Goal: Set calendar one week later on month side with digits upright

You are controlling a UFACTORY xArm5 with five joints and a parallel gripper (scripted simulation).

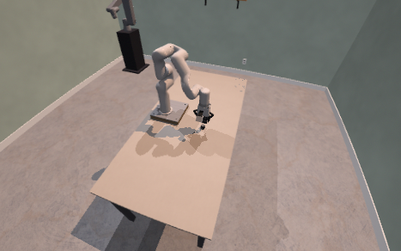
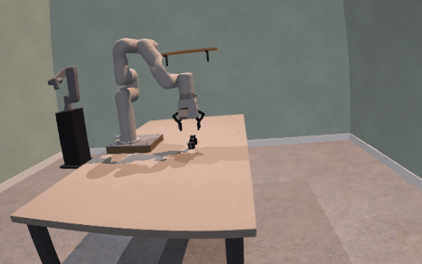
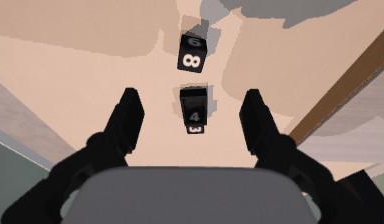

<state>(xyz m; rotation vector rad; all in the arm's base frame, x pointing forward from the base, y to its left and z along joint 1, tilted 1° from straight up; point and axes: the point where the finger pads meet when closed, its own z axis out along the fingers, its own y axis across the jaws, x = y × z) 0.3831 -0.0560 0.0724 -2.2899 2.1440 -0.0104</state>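
My gripper (image 1: pixel 203 120) (image 2: pixel 189 129) (image 3: pixel 191 101) is open and empty, above the table, with its fingers on either side of the tray in the wrist view. The small black tray (image 3: pixel 193 103) is in the middle there. A black cube (image 3: pixel 194 129) is at its lower end, showing a white 3 on one face; a dim 4 shows just above the 3. A second black cube (image 2: pixel 191 146) (image 3: pixel 191 61) is outside the tray, apart from it, above it in the wrist view. It shows a white 8 and a dimmer digit, 6 or 9. The hidden faces cannot be read.
The robot's base plate (image 1: pixel 171 113) (image 2: pixel 135 144) stands on the table (image 1: pixel 167 180) (image 2: pixel 157 199), left of the gripper in the top and exterior views. Its brown edge (image 3: pixel 338 90) shows at the right of the wrist view. The arm's shadows fall around the cubes.
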